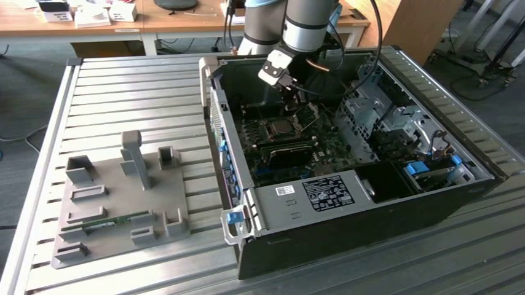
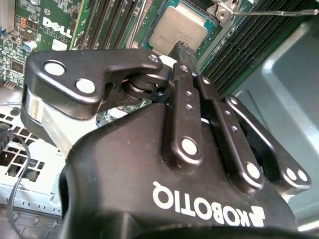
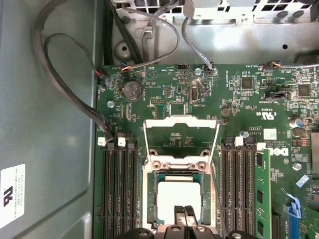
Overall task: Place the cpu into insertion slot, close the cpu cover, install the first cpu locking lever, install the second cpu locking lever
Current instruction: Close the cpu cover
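In your computer case (image 1: 328, 203), the insertion slot (image 3: 155, 179) already holds the cpu (image 3: 174, 191); the cpu cover (image 3: 180, 137) stands open, so closing and both levers remain; the gripper (image 3: 185, 216), fingers pressed together and empty, hovers over the chip.

A bench (image 1: 123, 80) of long ribbed silvery metal slats carries two things, and bare slats show between them. A desktop computer case (image 1: 328, 246), dark and lying on its side with the open side facing up, covers most of the half toward the exterior view's right, and its front end reaches almost to the bench's near edge. A flat grey fixture plate (image 1: 123, 203) with several upright blocks and low holders rising from it lies toward the near corner on the exterior view's left, set at a slight angle to the slats and apart from the case.
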You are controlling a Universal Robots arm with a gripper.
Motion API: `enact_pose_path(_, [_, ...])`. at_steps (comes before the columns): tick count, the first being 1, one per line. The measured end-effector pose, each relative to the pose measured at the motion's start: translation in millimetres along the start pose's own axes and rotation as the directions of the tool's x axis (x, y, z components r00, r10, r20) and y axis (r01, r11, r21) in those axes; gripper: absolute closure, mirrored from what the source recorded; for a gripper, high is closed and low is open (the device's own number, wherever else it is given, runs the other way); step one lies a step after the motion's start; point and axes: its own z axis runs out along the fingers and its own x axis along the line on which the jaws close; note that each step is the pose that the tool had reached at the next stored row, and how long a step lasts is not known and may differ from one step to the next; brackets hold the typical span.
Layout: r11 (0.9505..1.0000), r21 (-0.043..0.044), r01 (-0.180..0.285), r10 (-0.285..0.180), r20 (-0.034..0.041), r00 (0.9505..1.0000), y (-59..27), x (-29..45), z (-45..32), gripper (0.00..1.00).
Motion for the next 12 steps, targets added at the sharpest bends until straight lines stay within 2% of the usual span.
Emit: enact_pose_path(12, [1.0, 0.0, 0.0, 0.0, 0.0063, 1.0, 0.4, 0.0, -16.7, 0.89])
